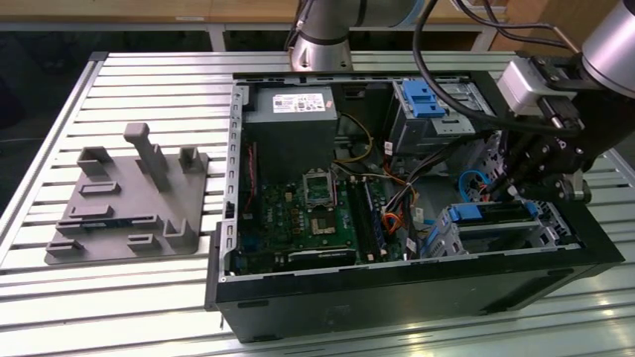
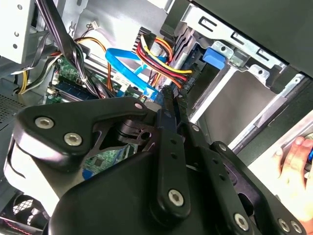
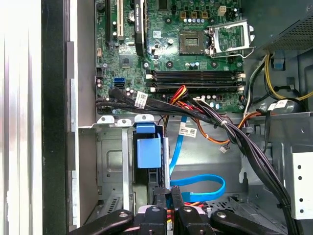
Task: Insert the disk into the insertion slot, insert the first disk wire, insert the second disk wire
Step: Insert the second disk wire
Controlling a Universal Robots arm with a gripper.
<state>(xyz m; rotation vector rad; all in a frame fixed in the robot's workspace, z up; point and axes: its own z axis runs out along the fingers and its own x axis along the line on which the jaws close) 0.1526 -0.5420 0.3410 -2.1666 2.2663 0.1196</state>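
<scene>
The disk already sits in the insertion slot at the exterior view's lower right, so a wire step is in hand — the gripper, fingers pinched nearly together on a cable connector, I judge — needing squarer alignment with the drive's socket.

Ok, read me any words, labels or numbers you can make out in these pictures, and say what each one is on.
No text here can be read.
White label on the power supply: print too small.
White tags on the black cable bundle: print blurred.
White tag on the blue cable: unreadable.
Motherboard markings: too small to read.
</scene>
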